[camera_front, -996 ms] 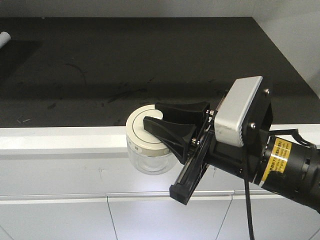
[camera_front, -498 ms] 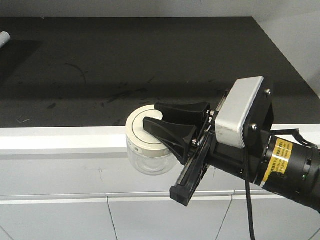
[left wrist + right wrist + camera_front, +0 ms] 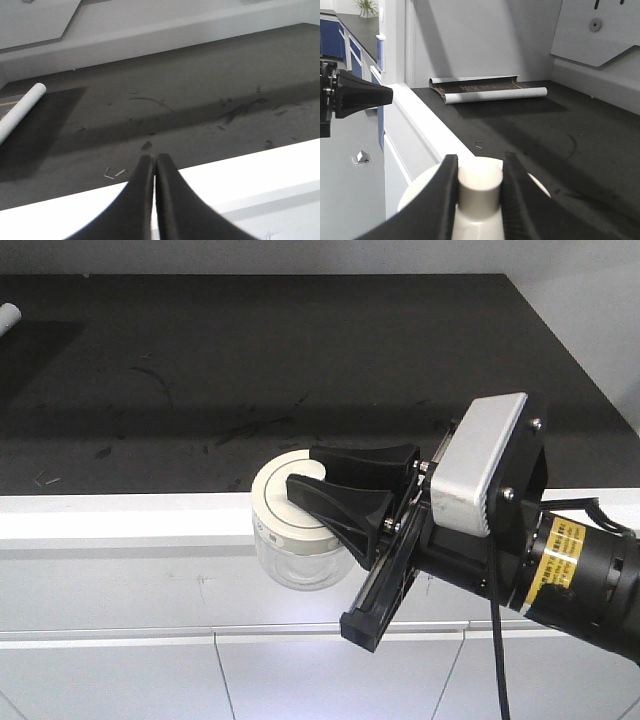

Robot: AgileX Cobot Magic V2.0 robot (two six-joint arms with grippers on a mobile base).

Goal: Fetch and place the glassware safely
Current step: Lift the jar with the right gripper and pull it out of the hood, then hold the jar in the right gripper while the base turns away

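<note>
The right tool (image 3: 302, 468) is clamped on the knob (image 3: 480, 187) of the jar (image 3: 295, 555), one finger on each side, so the whole jar hangs from its off-white lid (image 3: 275, 510). That grip keeps the fingers off the slippery glass, but it relies on the lid staying seated. The jar sits at the white front edge of the dark worktop (image 3: 300, 360), overlapping the cabinet face below; it looks carried rather than set down, though its base cannot be seen well enough to be sure. The left tool (image 3: 154, 162) is pinched together with nothing in it and is parked off to the side, probably to stay out of the way. A yellow label (image 3: 555, 552) on the right arm carries print too small to read. A rolled sheet (image 3: 480, 90) at the back of the worktop shows lettering that is also illegible.
</note>
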